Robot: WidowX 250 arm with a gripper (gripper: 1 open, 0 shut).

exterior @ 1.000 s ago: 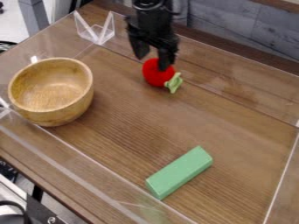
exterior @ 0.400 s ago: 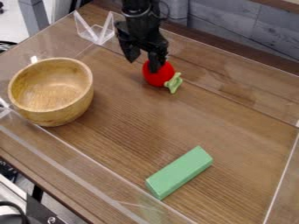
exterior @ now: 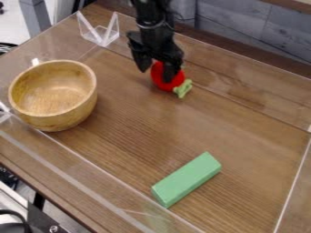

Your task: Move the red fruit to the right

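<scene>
The red fruit (exterior: 165, 80) is small and round, with a pale green stem pointing right, lying on the wooden table toward the back centre. My black gripper (exterior: 159, 65) points down over it from above, open, with one finger on each side of the fruit's upper part. The fingers hide the top of the fruit. Whether the fingers touch it cannot be told.
A wooden bowl (exterior: 51, 94) stands at the left. A green rectangular block (exterior: 187, 178) lies near the front right. Clear acrylic walls (exterior: 97, 29) border the table on all sides, with the wooden surface (exterior: 231, 118) to the right of the fruit.
The gripper has come down over the red fruit, its fingers now straddling it. The fruit has shifted slightly to the right; the bowl and block stay where they were.
</scene>
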